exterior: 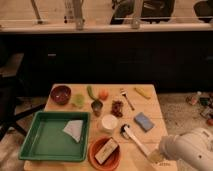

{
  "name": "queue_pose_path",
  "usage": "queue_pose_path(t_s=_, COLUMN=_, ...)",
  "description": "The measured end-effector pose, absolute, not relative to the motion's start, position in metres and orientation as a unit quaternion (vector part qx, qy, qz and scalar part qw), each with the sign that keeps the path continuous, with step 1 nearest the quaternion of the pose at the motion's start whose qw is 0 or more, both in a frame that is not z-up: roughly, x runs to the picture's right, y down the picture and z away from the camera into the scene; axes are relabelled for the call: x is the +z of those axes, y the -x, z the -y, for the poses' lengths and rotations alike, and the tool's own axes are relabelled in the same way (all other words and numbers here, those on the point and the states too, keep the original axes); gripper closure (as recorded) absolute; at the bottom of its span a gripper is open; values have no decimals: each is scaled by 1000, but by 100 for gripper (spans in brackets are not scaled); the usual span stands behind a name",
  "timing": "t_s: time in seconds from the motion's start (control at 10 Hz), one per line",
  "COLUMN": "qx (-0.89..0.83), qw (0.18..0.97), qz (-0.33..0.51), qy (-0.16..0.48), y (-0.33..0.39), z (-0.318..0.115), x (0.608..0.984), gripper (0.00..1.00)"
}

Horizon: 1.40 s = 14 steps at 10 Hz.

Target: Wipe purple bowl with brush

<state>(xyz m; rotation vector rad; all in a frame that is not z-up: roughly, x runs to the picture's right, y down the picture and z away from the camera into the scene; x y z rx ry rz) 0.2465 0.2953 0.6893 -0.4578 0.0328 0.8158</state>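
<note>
The purple bowl [61,94] stands at the table's far left, dark maroon with a darker inside. The brush [134,140] lies on the table at the near right, its dark round head [124,131] beside the white cup [109,122] and its white handle running toward the near right corner. My gripper [156,156] sits at the end of the white arm [190,149], low at the near right, right by the handle's end.
A green tray [50,137] with a folded cloth [74,130] fills the near left. An orange bowl [105,152] holds a block. A blue sponge [143,121], small metal cup [97,106] and fruit lie mid-table, a fork and banana at the far right.
</note>
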Motion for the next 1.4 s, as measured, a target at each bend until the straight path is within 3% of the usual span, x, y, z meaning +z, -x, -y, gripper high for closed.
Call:
queue_pose_path(t_s=0.5, qx=411, qw=886, qz=-21, qy=215, y=-232, z=-310, x=704, gripper=20)
queue_pose_path(t_s=1.4, qx=469, qw=843, qz=108, qy=239, y=-203, z=-315, x=737, gripper=20)
